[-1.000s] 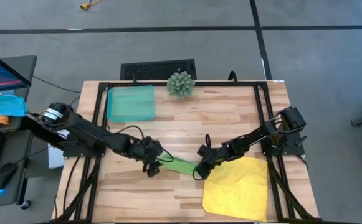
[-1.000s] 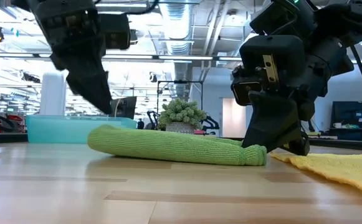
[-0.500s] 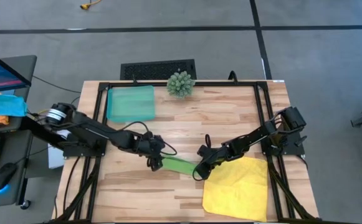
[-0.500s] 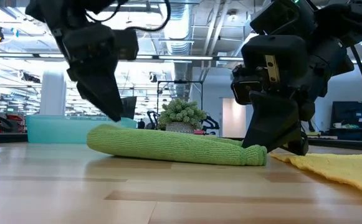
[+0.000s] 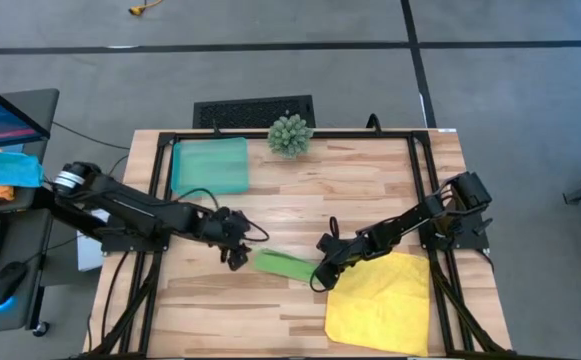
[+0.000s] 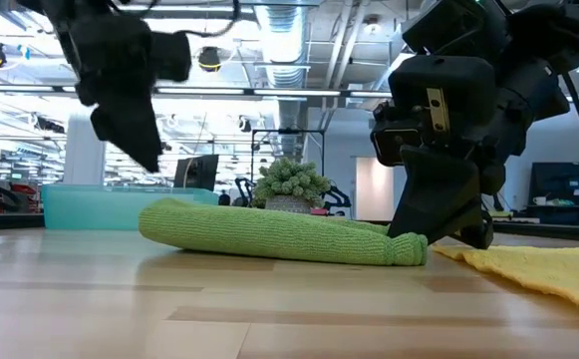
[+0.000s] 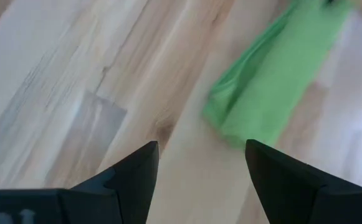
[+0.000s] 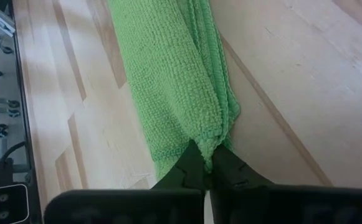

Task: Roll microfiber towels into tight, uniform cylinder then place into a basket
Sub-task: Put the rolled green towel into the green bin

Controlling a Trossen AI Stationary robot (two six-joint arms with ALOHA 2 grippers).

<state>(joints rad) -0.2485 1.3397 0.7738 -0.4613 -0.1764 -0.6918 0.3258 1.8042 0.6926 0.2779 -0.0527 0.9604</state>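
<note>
Surface: pale wooden table (image 5: 370,190) with a black frame along its edges, standing on a grey floor
Background: low view looks across the tabletop into a bright hall with ceiling pipes and lights
Green towel (image 5: 283,265): rolled into a long bundle, lying on the wood near the table's middle, angled from the left arm's side toward the right arm's side; in the low view (image 6: 279,234) it lies flat on the table
Right gripper (image 5: 318,279): down at the end of the green roll nearest the yellow towel; its fingers are pressed together with the edge of the green cloth pinched between the tips (image 8: 205,163)
Left gripper (image 5: 236,259): just off the other end of the green roll, not touching it; its fingers (image 7: 137,180) stand wide apart with only bare wood between them, raised above the table in the low view (image 6: 135,130)
Yellow towel (image 5: 380,305): spread flat at the table's near right corner, close beside the right gripper
Basket (image 5: 210,166): teal tray at the far left of the table, well apart from both towels
Plant (image 5: 289,134): spiky green ball at the far edge, beside the basket
</note>
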